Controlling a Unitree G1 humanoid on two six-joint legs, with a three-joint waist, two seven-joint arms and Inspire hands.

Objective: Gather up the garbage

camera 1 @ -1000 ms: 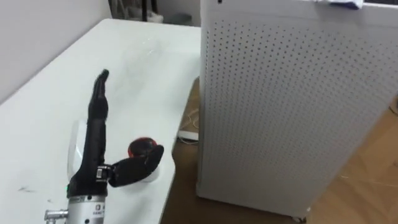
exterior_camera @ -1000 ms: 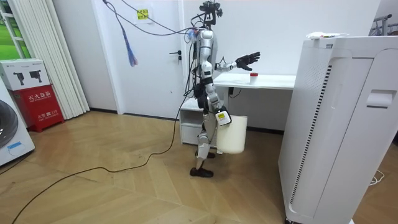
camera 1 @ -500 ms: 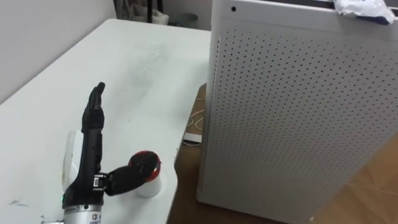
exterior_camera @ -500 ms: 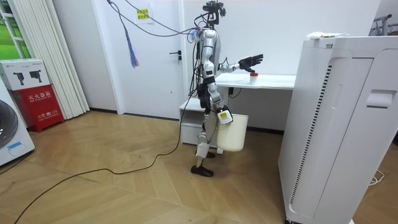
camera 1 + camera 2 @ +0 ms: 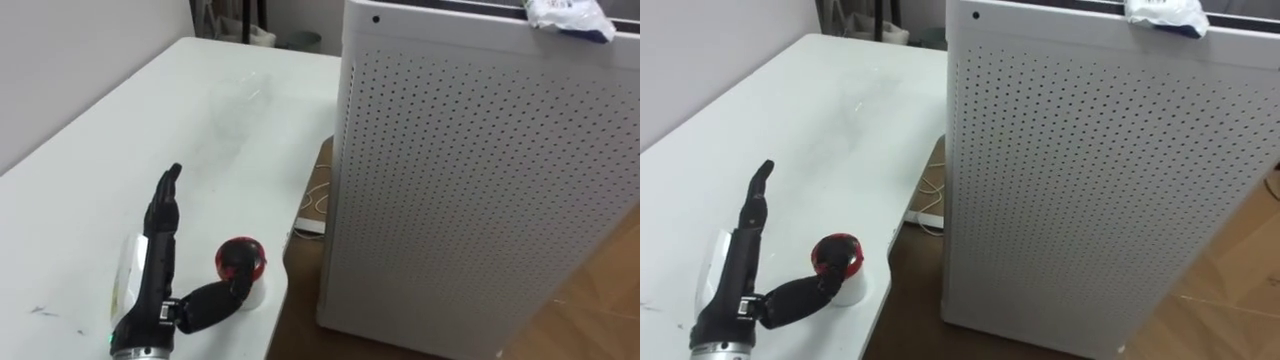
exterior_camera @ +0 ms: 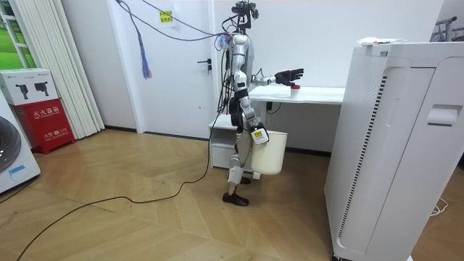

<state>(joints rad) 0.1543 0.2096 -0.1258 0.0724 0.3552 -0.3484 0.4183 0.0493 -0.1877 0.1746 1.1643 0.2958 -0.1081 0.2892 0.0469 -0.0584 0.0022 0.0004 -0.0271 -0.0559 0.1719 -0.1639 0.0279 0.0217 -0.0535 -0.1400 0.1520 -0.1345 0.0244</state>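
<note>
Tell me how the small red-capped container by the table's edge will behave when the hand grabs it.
The red-capped container looks small and squat, so probably light and unlikely to tip. It stands close to the table edge, so a sideways nudge from the left hand, whose thumb lies beside it, could push it off. Its smooth white body may slip.

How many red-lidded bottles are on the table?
1. The small white red-lidded bottle stands at the near edge of the white table, beside the thumb of the left hand; the arm may hide others.
</note>
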